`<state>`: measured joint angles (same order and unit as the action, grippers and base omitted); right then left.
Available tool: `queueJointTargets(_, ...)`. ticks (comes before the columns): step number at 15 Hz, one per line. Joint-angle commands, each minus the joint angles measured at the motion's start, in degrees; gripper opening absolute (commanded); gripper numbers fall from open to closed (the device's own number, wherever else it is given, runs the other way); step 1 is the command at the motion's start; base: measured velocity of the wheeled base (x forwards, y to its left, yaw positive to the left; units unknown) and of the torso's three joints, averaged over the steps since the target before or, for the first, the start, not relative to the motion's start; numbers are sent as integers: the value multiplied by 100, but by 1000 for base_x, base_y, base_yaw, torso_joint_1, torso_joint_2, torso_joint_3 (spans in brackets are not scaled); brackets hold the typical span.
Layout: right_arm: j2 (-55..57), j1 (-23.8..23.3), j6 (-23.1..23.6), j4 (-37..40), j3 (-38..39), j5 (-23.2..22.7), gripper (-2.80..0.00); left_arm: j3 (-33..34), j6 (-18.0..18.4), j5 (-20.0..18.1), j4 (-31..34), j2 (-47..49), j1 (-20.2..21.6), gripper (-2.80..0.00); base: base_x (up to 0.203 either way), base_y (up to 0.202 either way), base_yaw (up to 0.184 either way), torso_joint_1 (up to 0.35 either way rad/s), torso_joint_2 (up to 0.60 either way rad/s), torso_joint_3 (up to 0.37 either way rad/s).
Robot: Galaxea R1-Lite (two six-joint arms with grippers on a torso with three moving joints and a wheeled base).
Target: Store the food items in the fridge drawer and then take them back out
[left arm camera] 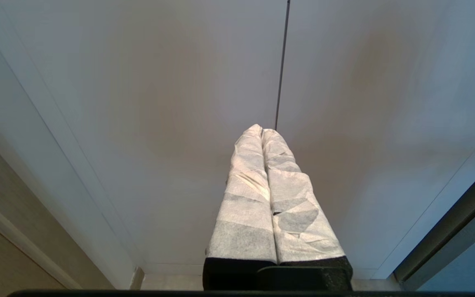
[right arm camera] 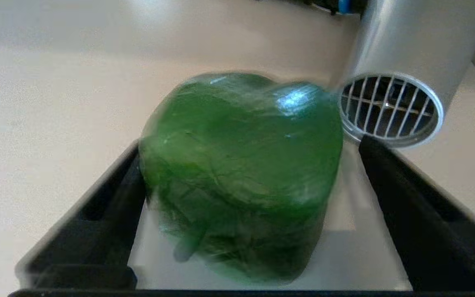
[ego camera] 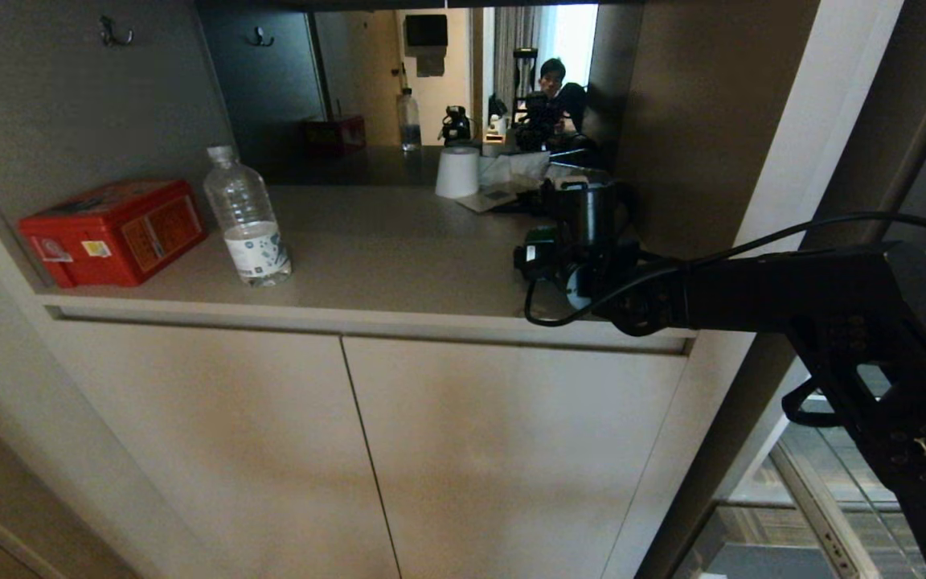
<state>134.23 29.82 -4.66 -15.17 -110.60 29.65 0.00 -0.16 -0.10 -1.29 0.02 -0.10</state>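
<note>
A glossy dark-green bell pepper [right arm camera: 241, 165] lies on the beige countertop [right arm camera: 48, 103], between the black fingers of my right gripper [right arm camera: 252, 148]. The gripper is open: one finger [right arm camera: 114, 198] stands close against the pepper's side, and a gap of bare counter separates the other finger [right arm camera: 402, 194] from it. In the head view the right arm reaches in from the right, and its gripper [ego camera: 575, 269] sits over the counter's front right corner, hiding the pepper. My left gripper [left arm camera: 262, 131], wrapped in white tape, is shut and empty, facing pale cabinet doors [left arm camera: 159, 103]. The potato and the fridge drawer are out of view.
A silver cylinder with a round grille [right arm camera: 390, 107] stands right beside the pepper and the gripper. On the counter's left are a red tin box [ego camera: 113, 232] and a clear water bottle [ego camera: 247, 219]; a white cup [ego camera: 457, 172] stands at the back. A mirror behind reflects a person [ego camera: 555, 80].
</note>
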Motion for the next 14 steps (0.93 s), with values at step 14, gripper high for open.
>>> queueJointTargets(14,-3857,480,-124,89,3862,-172,-280,62,-2,1,-3,-2,1,-280,0,0,0,0,0,0)
